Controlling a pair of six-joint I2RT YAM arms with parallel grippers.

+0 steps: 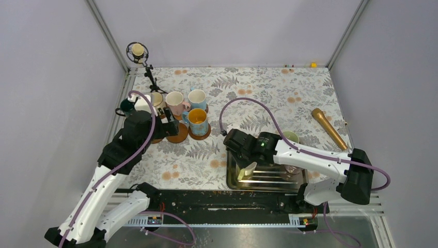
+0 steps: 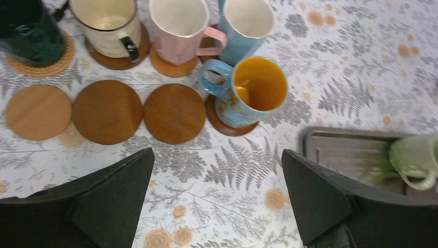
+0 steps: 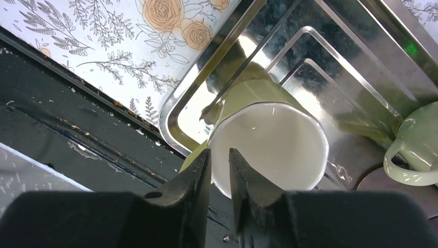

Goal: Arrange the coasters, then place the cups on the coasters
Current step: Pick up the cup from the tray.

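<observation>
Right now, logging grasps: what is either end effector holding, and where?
Left end effector: nothing. Right end effector at the rim of the yellow-green cup; grip unclear.

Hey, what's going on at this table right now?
Two robot arms are at work. Five mugs already stand on coasters at the far left, with three bare coasters in a row in front. The left gripper hovers wide open above those. The right gripper is down in the steel tray, fingers astride the rim of a yellow-green mug; a pale green mug sits nearby.
</observation>
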